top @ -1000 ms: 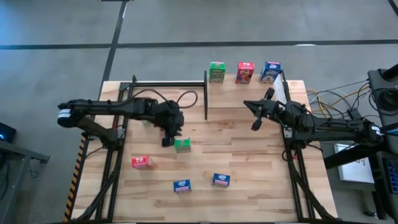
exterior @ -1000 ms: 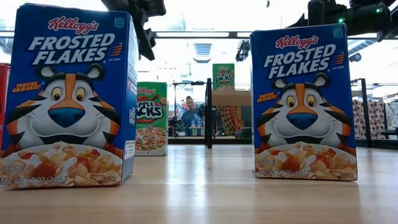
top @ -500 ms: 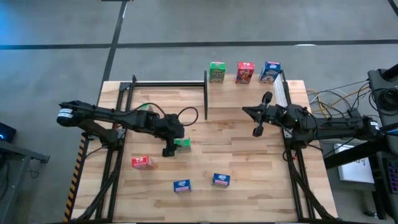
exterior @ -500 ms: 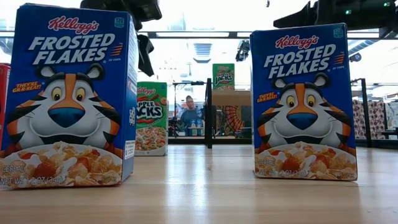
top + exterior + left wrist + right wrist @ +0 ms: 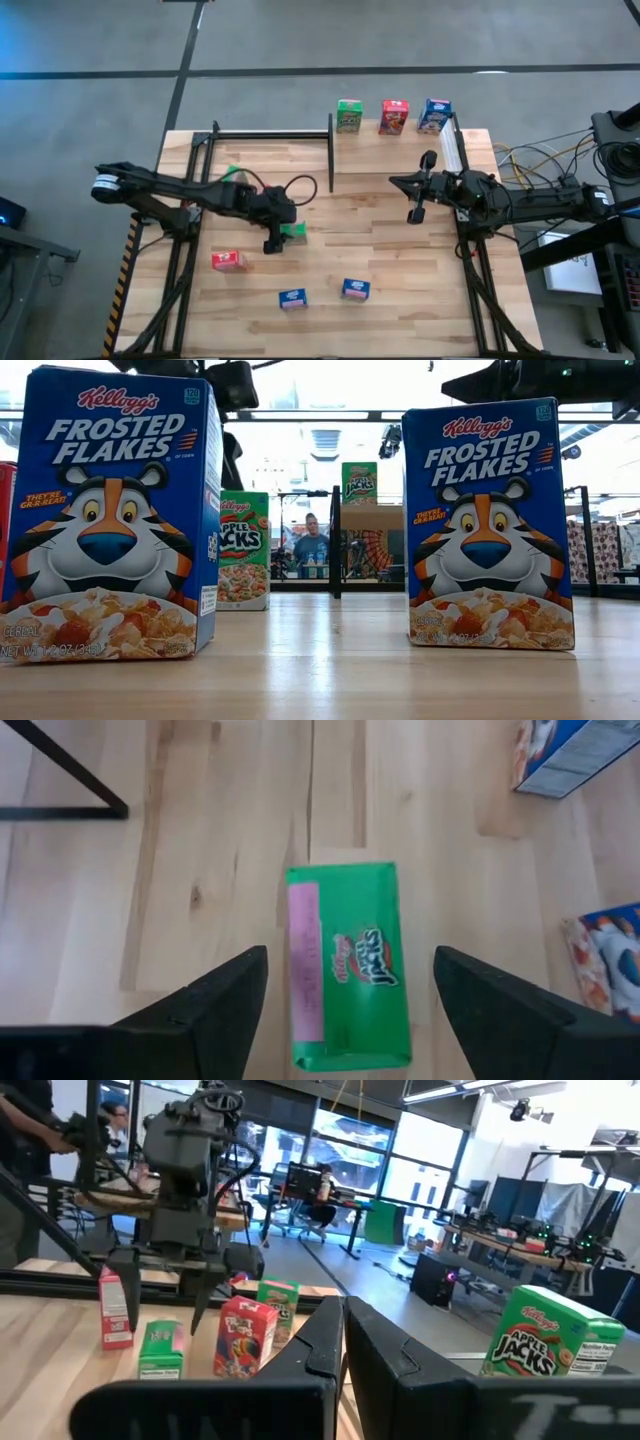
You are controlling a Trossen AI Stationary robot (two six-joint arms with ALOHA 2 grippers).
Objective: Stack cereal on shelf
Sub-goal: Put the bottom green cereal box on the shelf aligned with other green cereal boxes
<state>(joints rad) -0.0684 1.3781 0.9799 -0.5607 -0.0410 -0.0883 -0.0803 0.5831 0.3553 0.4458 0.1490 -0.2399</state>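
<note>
Overhead and wrist views, read left to right. My left tool point(image 5: 276, 238) hangs over the middle of the counter point(image 5: 400, 270), fingers point(image 5: 215, 1005) spread wide to either side of a green cereal box point(image 5: 293, 232) and holding nothing. That box stands on the planks; its lime top face, with a pink side strip and an "Apple Jacks" logo, lies between my fingers without touching them.

At about 7 o'clock from it stands a red box point(image 5: 227, 261); toward 6 and 5 o'clock, near the counter's front edge, stand two blue boxes point(image 5: 292, 298) point(image 5: 356, 289), printed "Frosted Flakes" with a tiger. These three are well apart from the green one, leaving bare wood around it.

A second green box point(image 5: 233, 176) shows at 10 o'clock, partly behind my left arm. The black-posted shelf point(image 5: 395, 160) sits at 1 o'clock; along its far edge stand a green point(image 5: 348, 115), a red point(image 5: 394, 116) and a blue box point(image 5: 435, 115).

My right tool point(image 5: 418, 186) hovers before the shelf, fingers nearly together, empty.
</note>
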